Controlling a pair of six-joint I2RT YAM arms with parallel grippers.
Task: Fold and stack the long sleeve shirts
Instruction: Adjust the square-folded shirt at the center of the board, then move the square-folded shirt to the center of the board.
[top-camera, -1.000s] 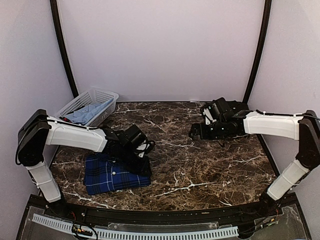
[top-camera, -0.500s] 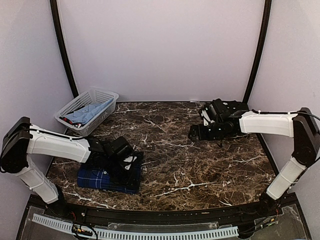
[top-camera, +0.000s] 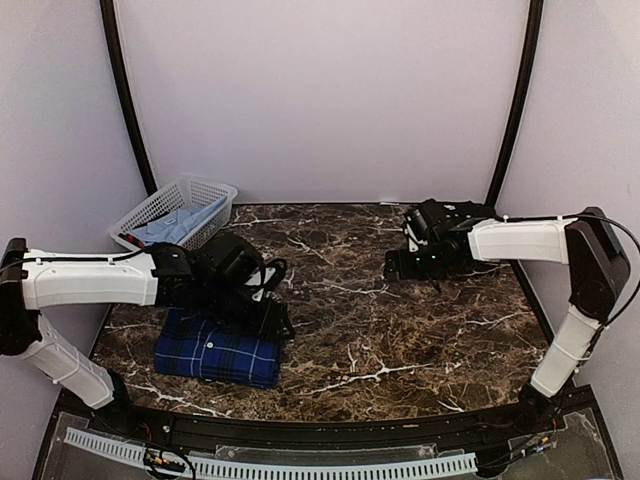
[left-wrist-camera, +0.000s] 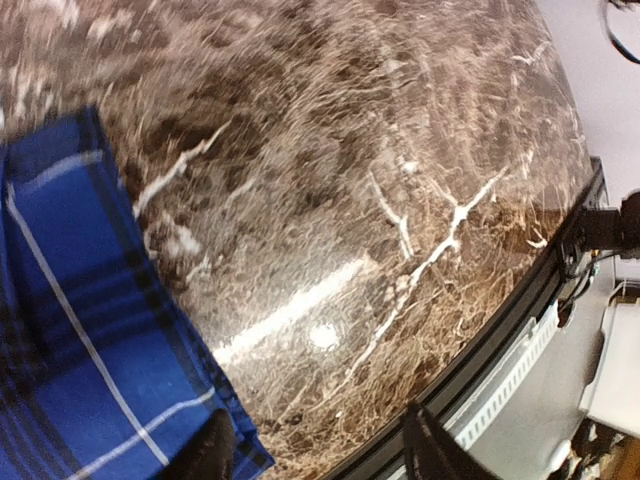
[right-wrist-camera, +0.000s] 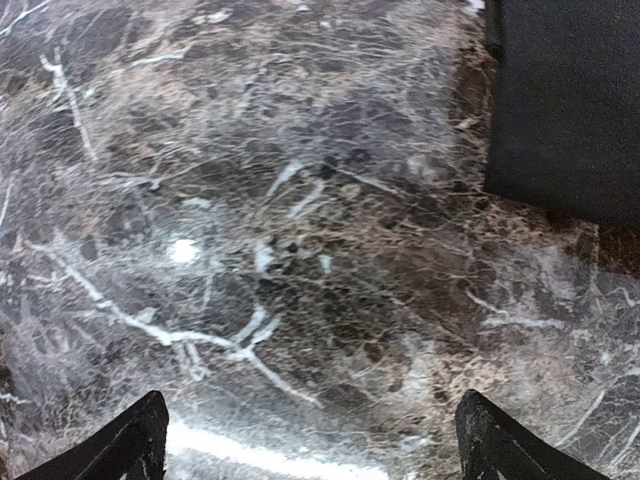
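Observation:
The blue plaid shirt (top-camera: 215, 352) lies folded in a flat rectangle near the table's front left. In the left wrist view its corner (left-wrist-camera: 80, 330) fills the left side. My left gripper (top-camera: 272, 322) hovers at the shirt's right edge, open, with only marble between its fingers (left-wrist-camera: 212, 452). My right gripper (top-camera: 395, 265) is open above bare marble at the back right, and in its wrist view (right-wrist-camera: 315, 445) nothing sits between the jaws. A flat black patch (right-wrist-camera: 570, 100) shows at the upper right of that view; I cannot tell whether it is a shirt.
A white lattice basket (top-camera: 215, 190) stands at the back left against the wall, with pale blue cloth (top-camera: 170, 228) inside. The table's black front rim (left-wrist-camera: 500, 340) runs close to my left gripper. Brown marble (top-camera: 340, 330) spreads between the arms.
My left gripper has opened and let go of the plaid shirt, then lifted up and back. The shirt still lies folded in about the same spot. The right arm barely shifted.

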